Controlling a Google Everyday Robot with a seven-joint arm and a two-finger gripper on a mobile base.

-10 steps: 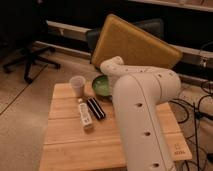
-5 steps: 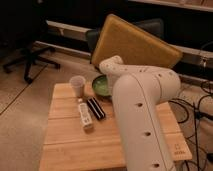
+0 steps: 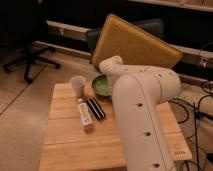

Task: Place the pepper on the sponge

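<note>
Room: a wooden table is standing on the floor, a black chair is sitting at the left, and a big yellow board is leaning behind.
Table: a cup, a green bowl, a white bottle and a black bar are sitting on it.
Arm: a fat white arm is bending over the table toward the bowl.
Gripper: hiding behind the arm, squeezing closed; I cannot tell if it is holding anything.
Pepper: hiding from view, like the sponge.

Pepper, sponge, tool hidden behind arm
</note>
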